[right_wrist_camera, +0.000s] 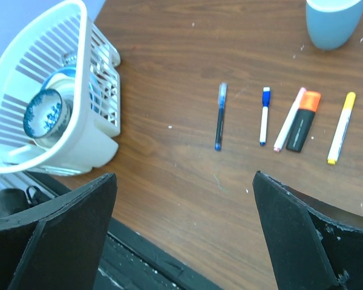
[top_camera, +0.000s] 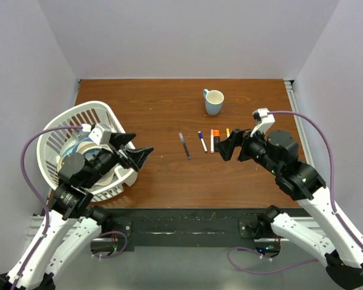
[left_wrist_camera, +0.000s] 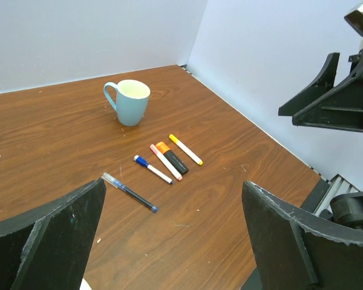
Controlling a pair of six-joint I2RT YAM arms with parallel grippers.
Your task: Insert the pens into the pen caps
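Five pens lie side by side mid-table. From left: a dark purple-blue pen (top_camera: 184,145) (left_wrist_camera: 130,192) (right_wrist_camera: 219,116), a white pen with a blue cap (top_camera: 202,141) (left_wrist_camera: 152,169) (right_wrist_camera: 264,116), a white pen with pink ends (left_wrist_camera: 166,162) (right_wrist_camera: 289,119), a black highlighter with an orange cap (top_camera: 216,136) (left_wrist_camera: 172,156) (right_wrist_camera: 304,120), and a white pen with yellow-orange ends (left_wrist_camera: 186,149) (right_wrist_camera: 341,127). No loose cap shows. My left gripper (top_camera: 140,145) (left_wrist_camera: 172,187) is open and empty, left of the pens. My right gripper (top_camera: 228,145) (right_wrist_camera: 184,178) is open and empty, just right of them.
A light blue mug (top_camera: 213,101) (left_wrist_camera: 128,101) (right_wrist_camera: 334,21) stands behind the pens. A white slatted basket (top_camera: 88,104) (right_wrist_camera: 100,130) holding a blue-patterned dish sits at the table's left, under my left arm. The table's near edge runs just below the grippers.
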